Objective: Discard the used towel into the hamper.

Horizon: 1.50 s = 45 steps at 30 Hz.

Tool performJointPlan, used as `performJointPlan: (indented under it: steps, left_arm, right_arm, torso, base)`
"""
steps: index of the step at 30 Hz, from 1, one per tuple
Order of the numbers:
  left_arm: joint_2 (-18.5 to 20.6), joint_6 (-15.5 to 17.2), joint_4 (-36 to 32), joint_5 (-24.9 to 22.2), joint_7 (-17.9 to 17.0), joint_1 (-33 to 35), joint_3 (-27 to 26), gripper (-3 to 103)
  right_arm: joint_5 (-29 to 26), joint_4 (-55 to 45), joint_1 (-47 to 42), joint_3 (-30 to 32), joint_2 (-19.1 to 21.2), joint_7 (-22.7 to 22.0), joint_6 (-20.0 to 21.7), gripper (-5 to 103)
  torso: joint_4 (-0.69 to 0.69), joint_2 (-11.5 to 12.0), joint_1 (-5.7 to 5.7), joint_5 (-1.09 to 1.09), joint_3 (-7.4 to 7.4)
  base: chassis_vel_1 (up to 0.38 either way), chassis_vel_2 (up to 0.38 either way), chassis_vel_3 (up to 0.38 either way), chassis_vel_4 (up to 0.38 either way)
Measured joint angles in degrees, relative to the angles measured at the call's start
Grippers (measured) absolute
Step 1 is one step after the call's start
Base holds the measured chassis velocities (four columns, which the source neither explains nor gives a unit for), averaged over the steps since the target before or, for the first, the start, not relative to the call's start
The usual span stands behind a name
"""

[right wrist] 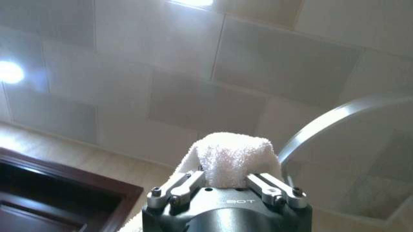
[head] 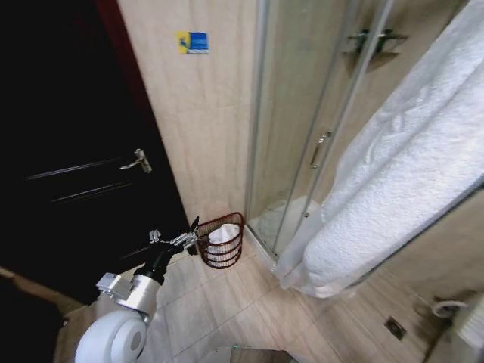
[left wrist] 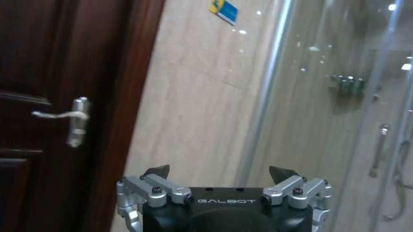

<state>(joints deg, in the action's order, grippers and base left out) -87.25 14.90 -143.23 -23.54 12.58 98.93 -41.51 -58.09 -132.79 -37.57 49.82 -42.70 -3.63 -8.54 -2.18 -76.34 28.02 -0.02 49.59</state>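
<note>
- The towel (head: 393, 174) is not yet in the hamper: a large white fold of it hangs across the head view from about 1 o'clock down toward 5 o'clock, its lower end above the floor (head: 249, 318) near the shower door (head: 302, 128).
- The right claw (right wrist: 226, 181) is clamped on a bunched white end of the towel; in its wrist view the cloth bulges up between the jaws, with the tiled ceiling (right wrist: 161, 87) behind. So the grasp and lift look done.
- The hamper (head: 221, 240) stands on the floor at about 7 o'clock from the picture's centre, against the beige tiled wall (head: 204, 128), between the dark door (head: 76, 166) and the shower's corner. Something white already lies inside it; I cannot tell what it is.
- The left claw (head: 193, 233) hangs just beside the hamper's rim, at its 9 o'clock side. Its jaws stand apart and hold nothing; in its own wrist view the two dark tips are wide open before the wall and the door handle (left wrist: 76, 121). Whether it touches the rim I cannot tell.
- What is left, by my judgement: carrying the held towel over to the hamper, which sits well apart from the hanging cloth, lowering it over the opening and letting go. The task seems roughly half done.
</note>
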Motion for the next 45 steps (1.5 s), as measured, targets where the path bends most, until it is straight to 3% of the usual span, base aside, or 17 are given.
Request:
performJointPlan:
  steps: [6,12,22,29,45]
  left_arm:
    - [0.00,0.00,0.00,0.00,0.00,-0.01,0.00,100]
    - [0.00,0.00,0.00,0.00,0.00,0.00,0.00,100]
    - [0.01,0.00,0.00,0.00,0.00,0.00,0.00,100]
    - [0.00,0.00,0.00,0.00,0.00,0.00,0.00,100]
    - [0.00,0.00,0.00,0.00,0.00,0.00,0.00,100]
  right_arm:
    - [1.14,0.32,-2.05,-0.16,-1.21,1.12,-1.40,12]
    - [1.71,0.43,-2.84,0.02,-1.54,3.04,-1.98,12]
    - [2.56,0.48,-2.38,-0.76,-2.16,3.29,-2.08,12]
    - [5.92,0.80,-5.03,-1.41,-4.42,2.71,-4.45,12]
    - [3.92,4.11,-2.90,-1.84,-4.33,7.37,-6.81,12]
  torso:
    - [0.06,0.00,0.00,0.03,0.00]
    - [0.02,0.00,0.00,0.01,0.00]
    - [0.02,0.00,0.00,0.01,0.00]
    - [0.03,0.00,0.00,0.03,0.00]
    - [0.05,0.00,0.00,0.02,-0.01]
  base:
    - [0.068,0.080,0.068,0.071]
    - [0.093,0.097,0.103,0.113]
    - [0.127,0.131,0.111,0.125]
    - [0.130,0.126,0.129,0.133]
    - [0.045,0.042,0.044,0.038]
